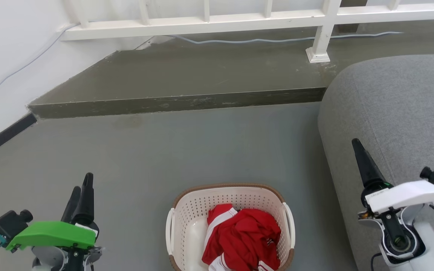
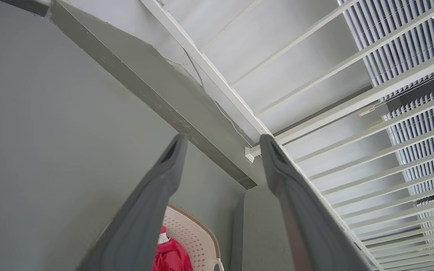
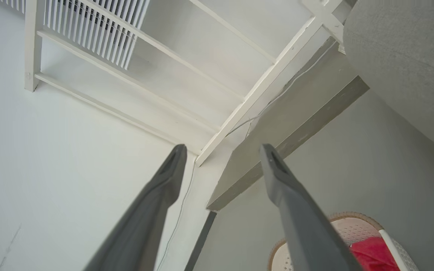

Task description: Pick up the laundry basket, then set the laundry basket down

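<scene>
The left gripper (image 2: 223,139) is closest, its green-capped wrist low on the left side of the laundry basket (image 1: 202,205). Its own wrist view shows the two dark fingers spread, with nothing between them. The right gripper (image 3: 223,147), under a white wrist cover, hangs on the right side of the laundry basket and a little further forward than the left one. Its fingers are also parted and empty. Neither gripper touches the laundry basket, and both stand well apart from it.

The laundry basket sits upright on the grey floor (image 1: 156,150), between the two grippers and at the bottom edge of the head view. Its cream perforated walls carry a brown woven-look rim, and a white handle shows on each side. Inside it lies a crumpled red garment (image 1: 251,233) with white stripes, bunched toward the right wall of the laundry basket.

Just beside the laundry basket on its right is the rounded end of a grey sofa (image 1: 398,113). Beyond the laundry basket the floor rises in a low concrete step (image 1: 183,75), and a white railing (image 1: 202,22) stands at the far edge of the step. A thin pale cable (image 1: 277,39) runs along the foot of the railing. Left of the laundry basket and well away from it stands a white wall (image 1: 6,56) with a dark baseboard (image 1: 2,137).
</scene>
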